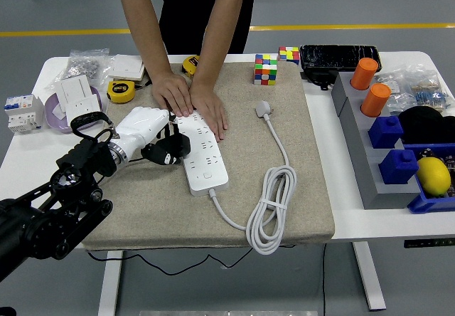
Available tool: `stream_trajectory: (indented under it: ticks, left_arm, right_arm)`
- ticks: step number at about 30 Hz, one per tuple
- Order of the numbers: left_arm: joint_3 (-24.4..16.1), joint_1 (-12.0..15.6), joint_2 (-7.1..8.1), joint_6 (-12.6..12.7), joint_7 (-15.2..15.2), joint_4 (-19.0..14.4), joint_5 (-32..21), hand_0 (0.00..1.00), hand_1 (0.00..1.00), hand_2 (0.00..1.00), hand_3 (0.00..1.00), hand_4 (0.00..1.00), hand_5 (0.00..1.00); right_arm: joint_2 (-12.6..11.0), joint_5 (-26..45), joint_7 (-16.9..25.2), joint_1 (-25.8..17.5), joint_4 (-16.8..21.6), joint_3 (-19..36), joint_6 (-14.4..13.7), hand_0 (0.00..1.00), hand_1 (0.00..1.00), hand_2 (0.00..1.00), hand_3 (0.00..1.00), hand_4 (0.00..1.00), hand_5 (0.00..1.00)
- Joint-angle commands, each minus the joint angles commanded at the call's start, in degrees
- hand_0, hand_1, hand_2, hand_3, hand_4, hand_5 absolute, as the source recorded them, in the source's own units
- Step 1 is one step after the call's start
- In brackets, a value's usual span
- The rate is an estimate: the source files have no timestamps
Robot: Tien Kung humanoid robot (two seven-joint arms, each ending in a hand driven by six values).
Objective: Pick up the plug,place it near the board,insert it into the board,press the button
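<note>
Head view
Landmark: white power board (202,154), lying lengthwise on the beige mat (142,209) that covers the middle of the white table (28,161).
Left hand: white-backed robot hand (153,138) with black fingers, at the left edge of the board, about level with its middle; fingers curled inward, tips touching or just beside the board's side. It holds a black plug.
Right hand: not visible.
Person: stands at the far side of the table; both of the person's hands (190,100) lie flat, palms down, on the far end of the board.
Plug: white plug (264,108) lies on the mat to the right of the board, near its far end, apart from it and untouched.
Cable: white cable (274,202) runs from the plug toward the near side, gathers in a bundled coil right of the board's near end, then joins the board at that end.
Button: small, on the board's near end; its exact shape cannot be told at this size.
Left of the board: yellow tape measure (121,91) and white socket parts (77,94) on the bare table.
Right of the board, far side: colour cube (266,69) at the mat's far edge.
Far right of the board: grey rack (355,145) carrying orange cylinders (370,87) and blue blocks (391,147); a yellow lemon-like thing (434,175) just to the right of it.
</note>
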Motion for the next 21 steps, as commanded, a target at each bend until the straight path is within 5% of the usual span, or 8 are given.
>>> stream_trajectory:
  ticks: [19, 20, 21]
  left_arm:
    - [-0.39, 0.17, 0.02, -1.75, -0.35, 0.08, -1.61, 0.421, 0.412, 0.384, 0.452, 0.707, 0.099]
    - [-0.41, 0.19, 0.02, -1.95, -0.37, 0.11, -1.79, 0.541, 0.641, 0.560, 0.526, 0.998, 0.308]
    - [-0.45, 0.21, 0.02, -2.15, -0.38, 0.14, -1.91, 0.541, 0.641, 0.560, 0.526, 0.998, 0.308]
  right_arm:
    - [-0.03, -0.13, 0.18, 0.03, 0.00, 0.55, -0.02, 0.770, 0.685, 0.705, 0.655, 0.985, 0.775]
    - [-0.02, -0.17, 0.20, 0.03, 0.00, 0.61, -0.02, 0.770, 0.684, 0.705, 0.658, 0.987, 0.778]
    - [-0.02, -0.20, 0.22, 0.02, 0.00, 0.65, -0.03, 0.770, 0.684, 0.705, 0.658, 0.987, 0.778]
